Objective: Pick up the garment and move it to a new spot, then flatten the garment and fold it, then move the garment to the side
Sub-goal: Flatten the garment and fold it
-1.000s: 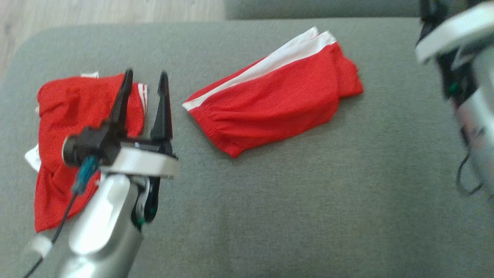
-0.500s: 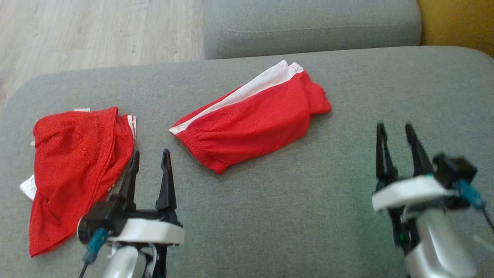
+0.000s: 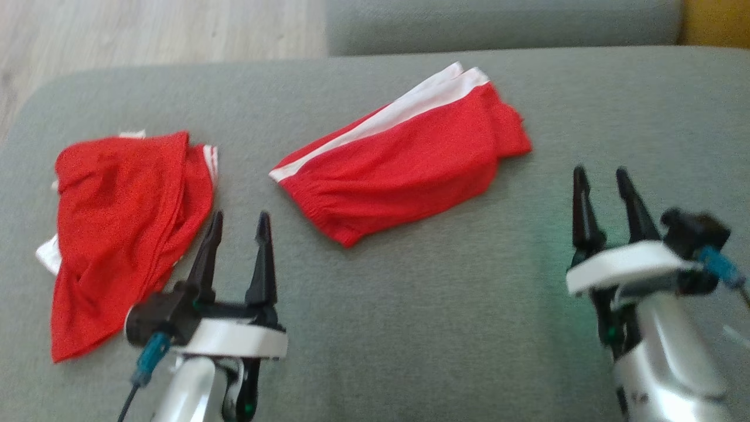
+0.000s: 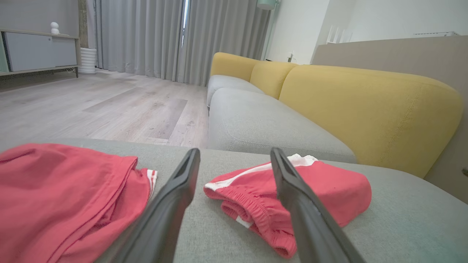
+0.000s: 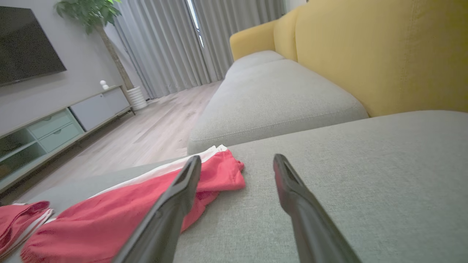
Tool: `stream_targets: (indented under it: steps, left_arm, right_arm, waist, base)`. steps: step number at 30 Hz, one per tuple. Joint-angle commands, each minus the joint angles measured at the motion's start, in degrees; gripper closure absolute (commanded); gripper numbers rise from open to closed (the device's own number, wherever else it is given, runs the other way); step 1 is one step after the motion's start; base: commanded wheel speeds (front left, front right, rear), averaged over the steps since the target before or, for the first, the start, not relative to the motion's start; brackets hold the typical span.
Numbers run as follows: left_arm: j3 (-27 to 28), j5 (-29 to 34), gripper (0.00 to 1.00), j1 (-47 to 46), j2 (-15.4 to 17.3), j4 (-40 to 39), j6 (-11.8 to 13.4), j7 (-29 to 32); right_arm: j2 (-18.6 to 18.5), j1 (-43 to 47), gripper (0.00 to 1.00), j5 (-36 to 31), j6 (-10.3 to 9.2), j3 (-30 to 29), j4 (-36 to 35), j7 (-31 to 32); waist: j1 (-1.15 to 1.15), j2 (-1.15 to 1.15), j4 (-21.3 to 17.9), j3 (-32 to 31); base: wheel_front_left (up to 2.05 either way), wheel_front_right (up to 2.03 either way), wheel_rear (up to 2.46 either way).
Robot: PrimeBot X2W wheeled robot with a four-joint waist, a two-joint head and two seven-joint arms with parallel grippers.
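Garments of red cloth lie in two places on the grey cushion (image 3: 445, 328). The folded red garment (image 3: 404, 170) sits near the middle of the head view. It is a tidy slanted oblong with a white stripe along its far edge and a gathered elastic waistband at its near left corner. The second red garment (image 3: 123, 234) lies well apart to its left, looser and more rumpled, with bits of white trim at its edges (it looks like another pair of shorts, though the soft focus makes that hard to confirm).

The left gripper (image 3: 241, 215) is low at the near left, its two dark fingers pointing away from the robot. Its jaws are spread wide with nothing between them. The fingers stand just beside the right edge of the second red garment. In the left wrist view the folded red garment's waistband lies on the cushion beyond the fingers, seen through the gap between them.

The right gripper (image 3: 600, 170) is at the near right over bare cushion, jaws likewise wide and empty. It is near the right end of the folded red garment without touching it. Beyond the cushion are a grey sofa seat (image 4: 263, 124), a yellow backrest (image 4: 365, 106) and a pale wooden floor (image 3: 146, 35).
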Motion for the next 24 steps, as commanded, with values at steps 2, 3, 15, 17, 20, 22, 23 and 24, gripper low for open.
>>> stream_targets:
  steps: [2,3,15,17,20,22,23,24]
  left_arm:
    - [1.4,0.6,0.00,-3.8,0.0,-1.4,-0.4,-0.3]
    - [1.1,0.6,0.00,-4.4,-0.1,-1.1,-0.6,-0.3]
    - [-3.1,-2.2,0.00,-8.7,-0.4,-0.2,-0.5,-0.3]
    - [-3.5,-2.6,0.00,-9.0,-0.4,-0.2,-0.3,-0.3]
    - [-4.1,-3.2,0.00,-9.5,-0.4,-0.4,0.0,-0.3]
    - [-4.4,-3.5,0.00,-9.9,-0.4,-0.5,0.2,-0.3]
    - [-4.5,-3.7,0.00,-10.1,-0.4,-0.6,0.3,-0.3]
    - [-4.6,-3.8,0.00,-10.2,-0.4,-0.6,0.4,-0.3]
  right_arm:
    - [0.2,-5.2,0.00,1.3,0.37,0.1,-0.2,1.6]
    - [0.2,-6.7,0.00,2.3,0.37,-0.7,0.9,2.6]
    - [0.2,-24.4,0.00,-3.9,0.37,-15.8,23.6,10.0]
    - [0.1,-26.4,0.00,-7.6,0.37,-18.6,27.0,11.0]
    - [-0.1,-28.7,0.00,-12.3,0.37,-22.7,31.1,12.6]
    - [-0.2,-29.8,0.00,-15.4,0.37,-25.1,33.0,13.3]
    - [-0.2,-30.4,0.00,-16.6,0.37,-26.2,33.8,13.6]
    - [-0.2,-30.9,0.00,-17.8,0.37,-27.0,34.5,13.7]
  waist:
    - [-0.01,0.00,3.3,3.5]
    - [-0.01,0.00,4.1,4.3]
    - [-0.01,0.00,12.4,10.2]
    - [-0.01,0.00,13.2,10.7]
    - [-0.01,0.00,14.1,11.3]
    - [-0.01,0.00,14.6,11.6]
    - [-0.01,0.00,14.8,11.8]
    - [-0.01,0.00,15.0,11.9]
  base:
    - [0.00,0.00,0.00]
    - [0.00,0.00,0.00]
    - [0.00,0.00,0.00]
    - [0.00,0.00,0.00]
    - [0.00,0.00,0.00]
    - [0.00,0.00,0.00]
    - [0.00,0.00,0.00]
    - [0.00,0.00,0.00]
